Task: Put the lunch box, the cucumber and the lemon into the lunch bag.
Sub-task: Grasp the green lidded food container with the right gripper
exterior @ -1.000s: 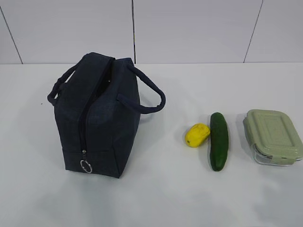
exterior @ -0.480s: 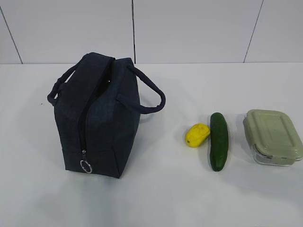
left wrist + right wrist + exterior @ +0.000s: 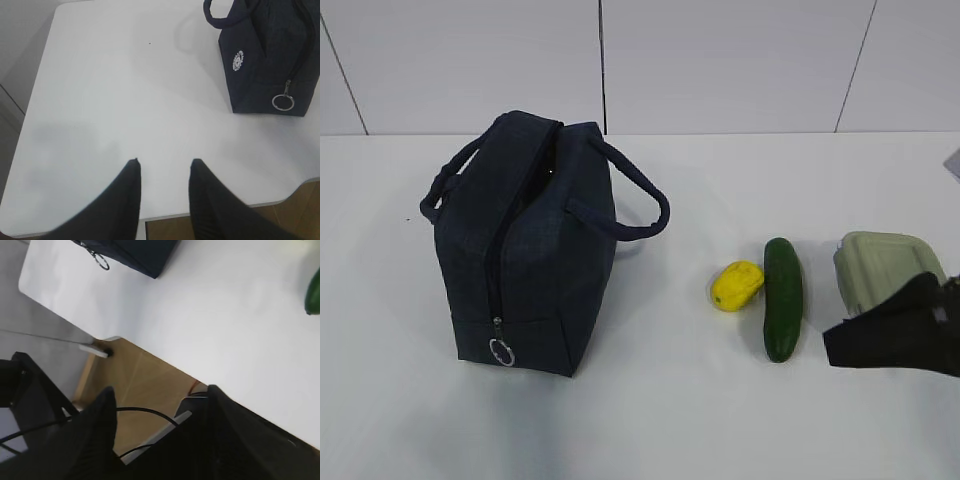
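Note:
The dark navy lunch bag (image 3: 525, 250) stands at the left with its top unzipped and its ring pull (image 3: 501, 351) low on the front. The yellow lemon (image 3: 736, 285) lies against the dark green cucumber (image 3: 782, 298). Right of them is the green-lidded lunch box (image 3: 880, 260). My right gripper (image 3: 850, 340) hangs in front of the box and hides its near half. In the right wrist view the right gripper (image 3: 161, 390) is open and empty over the table's front edge. My left gripper (image 3: 165, 162) is open and empty, left of the bag (image 3: 265, 60).
The white table's front edge (image 3: 200, 210) is under the left fingertips, with brown floor below. In the right wrist view, cables (image 3: 145, 412) and a dark frame lie beneath the table. A white panelled wall (image 3: 720, 60) stands behind.
My right gripper has come into the exterior view from the right edge and now covers the front of the lunch box. Bag, lemon and cucumber have not moved.

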